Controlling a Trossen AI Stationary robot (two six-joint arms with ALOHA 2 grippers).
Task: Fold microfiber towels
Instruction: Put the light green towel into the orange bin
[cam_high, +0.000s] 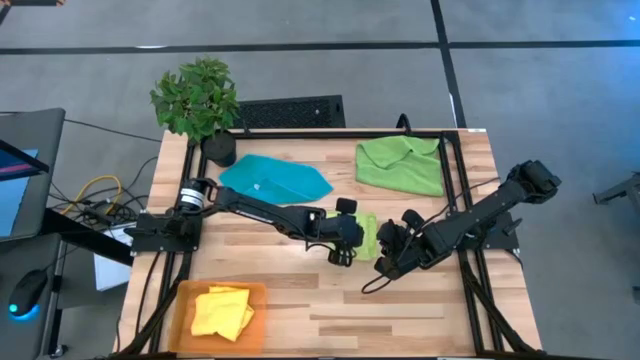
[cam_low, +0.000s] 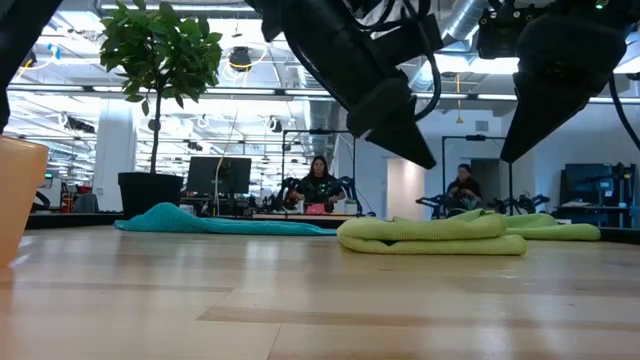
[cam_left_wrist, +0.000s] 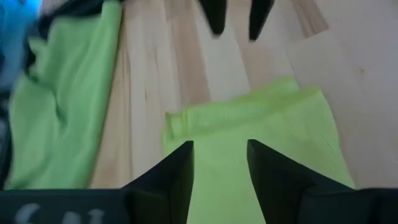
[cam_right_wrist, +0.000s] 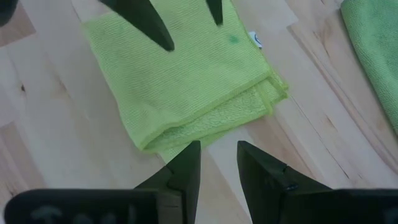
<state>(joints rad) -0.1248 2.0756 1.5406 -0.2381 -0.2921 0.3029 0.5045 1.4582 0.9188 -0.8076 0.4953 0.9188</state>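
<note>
High view: the folded lime towel (cam_high: 368, 236) lies flat mid-worktop, roughly square, between left gripper (cam_high: 343, 232) and right gripper (cam_high: 391, 248), both jaws released above it

Even, bright overhead lighting; soft shadows. Left wrist view blurred; low view foreground table (cam_low: 300, 320) out of focus.

Overhead, table-level, 2 wrist cams

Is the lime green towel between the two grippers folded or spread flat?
Folded. The lime green towel lies as a compact rectangle with stacked layers along one edge; neither gripper touches it.
</note>
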